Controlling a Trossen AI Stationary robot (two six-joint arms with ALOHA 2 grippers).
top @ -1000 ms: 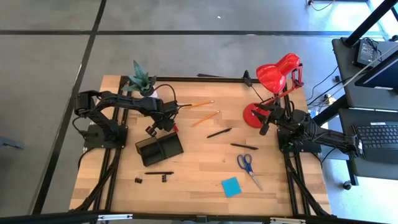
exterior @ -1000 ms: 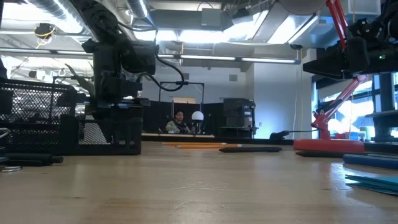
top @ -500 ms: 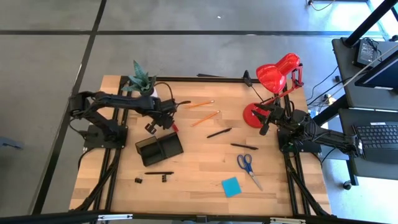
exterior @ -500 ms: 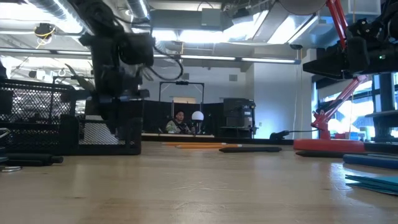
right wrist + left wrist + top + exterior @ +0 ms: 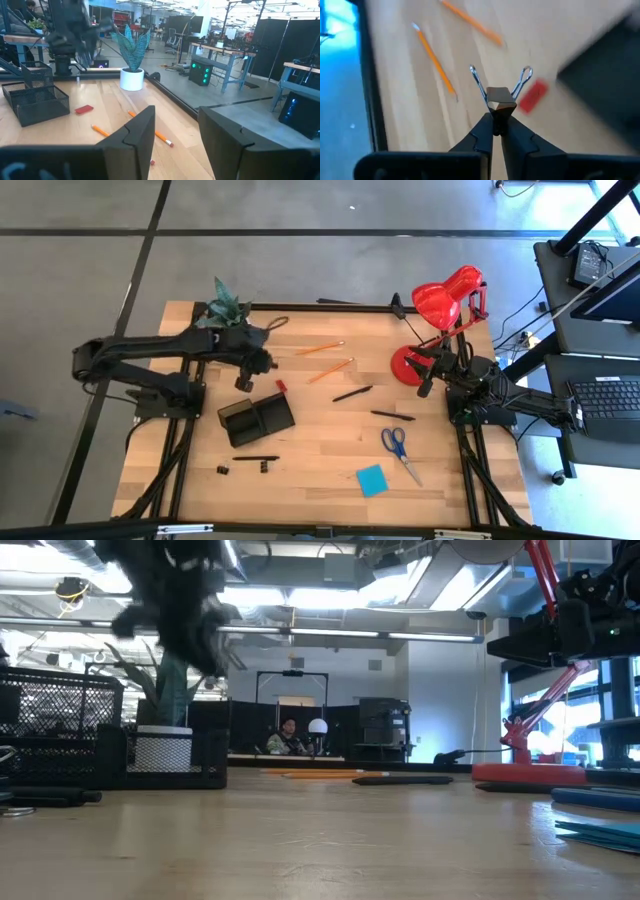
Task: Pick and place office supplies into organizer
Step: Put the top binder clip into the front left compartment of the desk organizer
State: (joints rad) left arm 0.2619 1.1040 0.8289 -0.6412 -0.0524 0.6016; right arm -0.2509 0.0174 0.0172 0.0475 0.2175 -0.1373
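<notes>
- Over by the potted plant (image 5: 227,304), the left claw (image 5: 243,383) is pulling up from the organizer (image 5: 256,418); half a second ago it was hanging right at the tray's far edge, and now it is well above the tabletop (image 5: 330,460).
- Its fingers are pinched almost fully together on a small binder clip (image 5: 500,96), whose two wire loops are sticking up past the fingertips in the left wrist view.
- So the clip is going up with the claw rather than staying in a compartment; that placing, as far as I can judge, is not done yet, though the arm is blurred in the low view and I cannot be sure where it is heading.
- Beside the organizer, the tiny red piece (image 5: 281,385) is lying on the wood, with the two orange pencils (image 5: 322,348) a little further out.
- Pens (image 5: 352,393), scissors (image 5: 399,448), the blue sticky-note pad (image 5: 371,479) and more clips (image 5: 222,470) are sitting loose, outside the tray.
- Near the red lamp (image 5: 447,295), the right claw (image 5: 428,375) is waiting, fingers parted, holding nothing.
</notes>
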